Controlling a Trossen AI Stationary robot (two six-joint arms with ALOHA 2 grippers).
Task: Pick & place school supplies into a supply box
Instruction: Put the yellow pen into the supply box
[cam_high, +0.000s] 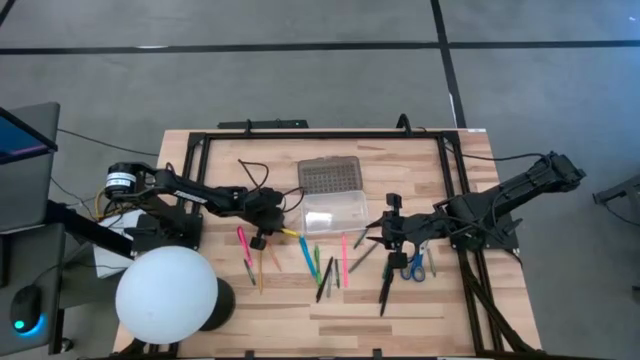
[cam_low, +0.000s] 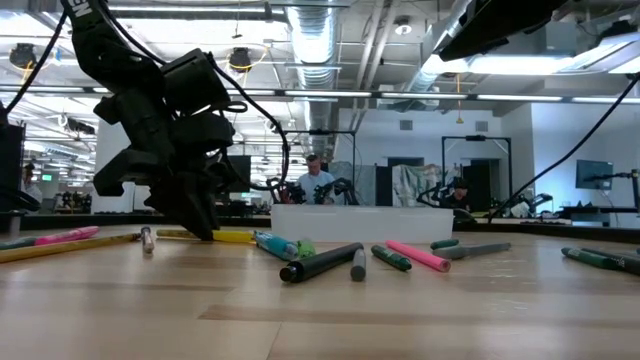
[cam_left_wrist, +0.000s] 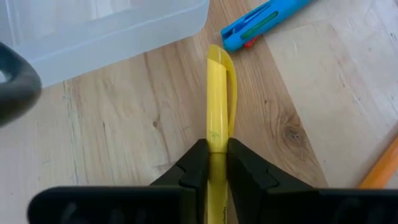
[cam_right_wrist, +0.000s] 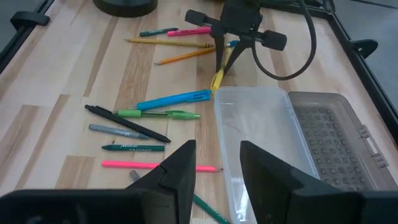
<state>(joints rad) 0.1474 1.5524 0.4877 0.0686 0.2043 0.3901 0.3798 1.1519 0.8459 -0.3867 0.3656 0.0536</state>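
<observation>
One slim yellow pen (cam_left_wrist: 217, 99), clip-topped

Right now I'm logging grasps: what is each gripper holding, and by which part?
The left gripper pinches the yellow highlighter near its rear half, capped end pointing forward. The right gripper is open, holding nothing.

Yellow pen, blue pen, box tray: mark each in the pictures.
yellow pen (cam_left_wrist: 217, 106), left wrist view, on its barrel ahead of the fingers.
blue pen (cam_right_wrist: 174, 99), right wrist view, mid-barrel.
box tray (cam_right_wrist: 261, 134), right wrist view, on its bare floor.
</observation>
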